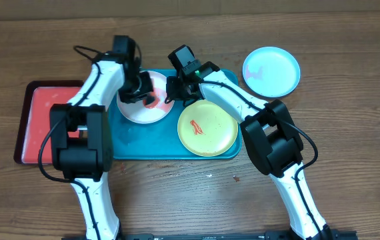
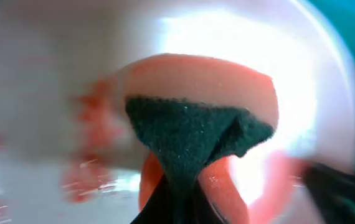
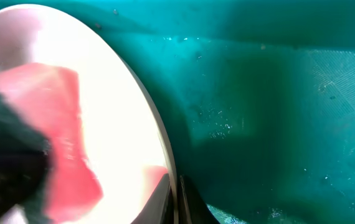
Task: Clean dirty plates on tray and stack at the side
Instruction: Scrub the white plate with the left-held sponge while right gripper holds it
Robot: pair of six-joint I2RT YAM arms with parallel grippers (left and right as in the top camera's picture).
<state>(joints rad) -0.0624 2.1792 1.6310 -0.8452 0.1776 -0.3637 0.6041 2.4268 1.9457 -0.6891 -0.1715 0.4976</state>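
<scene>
Over the far left part of the large teal-blue rectangular plastic tray (image 1: pixel 150 145), the left gripper (image 1: pixel 141 92) is clamped on a pink foam sponge with a dark green scouring face (image 2: pixel 196 134). It presses the pink side down onto the round white plastic plate (image 1: pixel 139 113). The left wrist view is blurred, but red smears (image 2: pixel 90 124) show on the plate's surface left of the sponge. The right gripper (image 1: pixel 175 93) sits at the right edge of the same plate. In the right wrist view the rim runs down between its fingers, so it appears closed on that rim. Just beside the white plate, toward the near right of the tray, lies the round yellow-green plastic plate (image 1: pixel 217 135) with an orange-red squiggle at its centre. Whether the two rims touch I cannot tell. The round light blue plastic plate (image 1: pixel 271 71) rests off the tray on the wooden table (image 1: pixel 350 147), near the tray's far right corner, and carries faint pink marks. A smaller red tray with a dark rim (image 1: pixel 37 120) lies just beside the teal tray's left end.
</scene>
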